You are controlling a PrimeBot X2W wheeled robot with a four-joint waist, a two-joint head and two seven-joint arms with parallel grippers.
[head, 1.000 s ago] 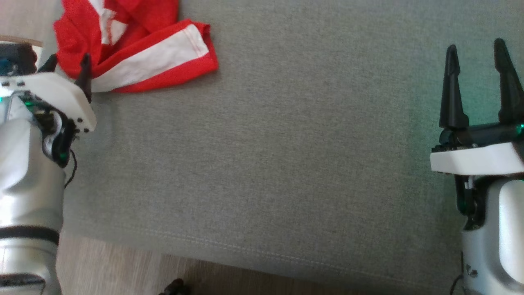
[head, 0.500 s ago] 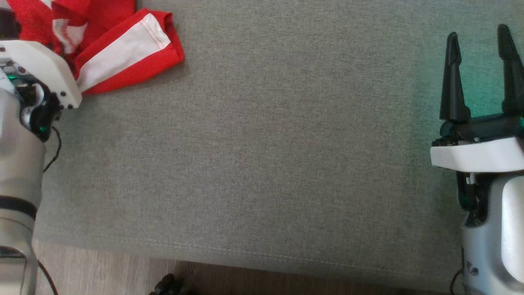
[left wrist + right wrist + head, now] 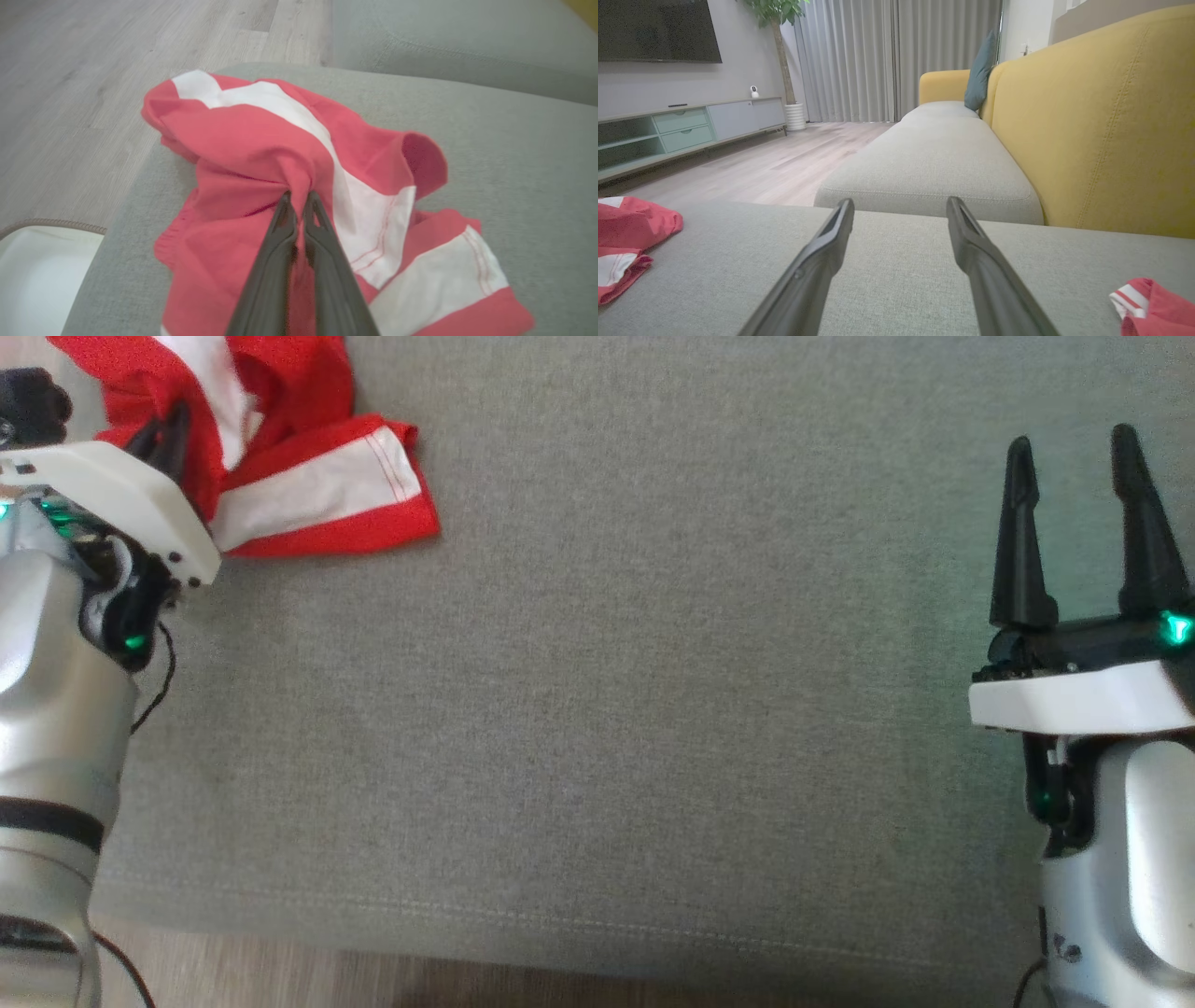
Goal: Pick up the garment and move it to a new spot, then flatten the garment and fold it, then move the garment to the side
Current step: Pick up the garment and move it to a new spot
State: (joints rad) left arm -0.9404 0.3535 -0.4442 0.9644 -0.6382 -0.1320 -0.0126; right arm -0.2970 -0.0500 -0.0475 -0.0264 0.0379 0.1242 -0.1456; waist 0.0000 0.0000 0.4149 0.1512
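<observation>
The garment (image 3: 308, 495) is a crumpled red cloth with white bands, lying at the far left corner of the grey seat cushion (image 3: 653, 663). In the left wrist view my left gripper (image 3: 297, 196) is shut, pinching a raised red fold of the garment (image 3: 243, 135) between its fingertips. In the head view the left gripper (image 3: 163, 434) sits at the garment's left edge, partly hidden by its white wrist plate. My right gripper (image 3: 1072, 439) hovers over the cushion's right side, open and holding nothing. The right wrist view shows the right gripper (image 3: 900, 201) spread wide, with the garment (image 3: 626, 224) far to the left.
Another red and white cloth (image 3: 1148, 298) lies at the lower right of the right wrist view. A yellow backrest (image 3: 1087, 116) runs along the sofa. Wooden floor (image 3: 280, 980) lies past the cushion's front seam. A pale rug edge (image 3: 37, 270) lies below the cushion corner.
My left gripper has gone from open to shut on a fold of the garment, and the cloth has bunched up around it. The head view has shifted. The right gripper stays open.
</observation>
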